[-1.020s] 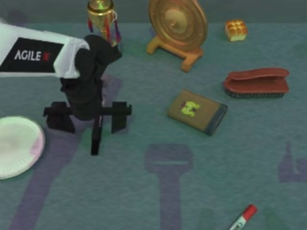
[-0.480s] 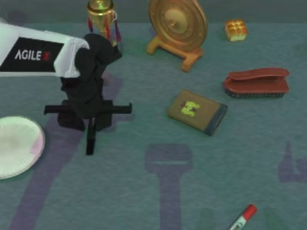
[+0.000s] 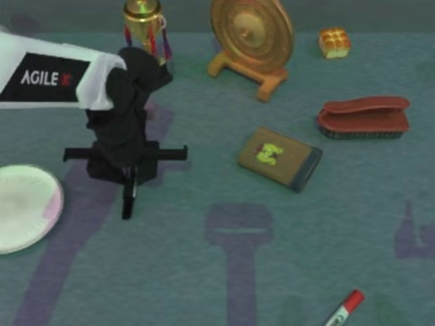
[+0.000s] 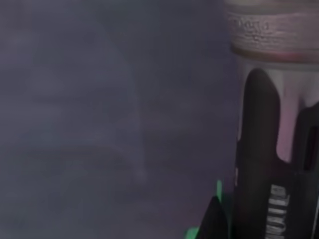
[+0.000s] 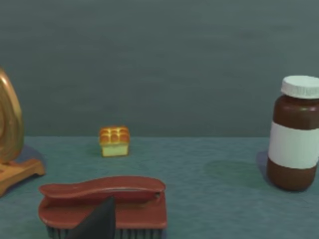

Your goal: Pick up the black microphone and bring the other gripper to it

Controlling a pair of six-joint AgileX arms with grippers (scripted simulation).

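The black microphone [image 3: 127,202] points its stick handle toward the table's front, out from under my left gripper [image 3: 128,178]. That gripper is shut on the microphone at the table's left. In the left wrist view the black handle [image 4: 259,149] runs up to the mesh head [image 4: 271,30], and one dark fingertip [image 4: 214,224] presses against its side. The other gripper, my right one, is out of the top view. Its wrist view shows a single dark fingertip [image 5: 97,221] with nothing beside it, in front of the brush.
A white paper plate [image 3: 20,207] lies left of the microphone. A trophy [image 3: 144,24], a gold target stand [image 3: 250,37] and a bread loaf [image 3: 334,42] line the back. A brown book [image 3: 279,157], a red-brown brush [image 3: 365,117], a red-capped marker [image 3: 345,307] and a brown jar [image 5: 294,142] are at the right.
My left gripper's fingers have come together from wide open onto the microphone. The handle has shifted a little to the left. Over the last half second hardly anything moves.
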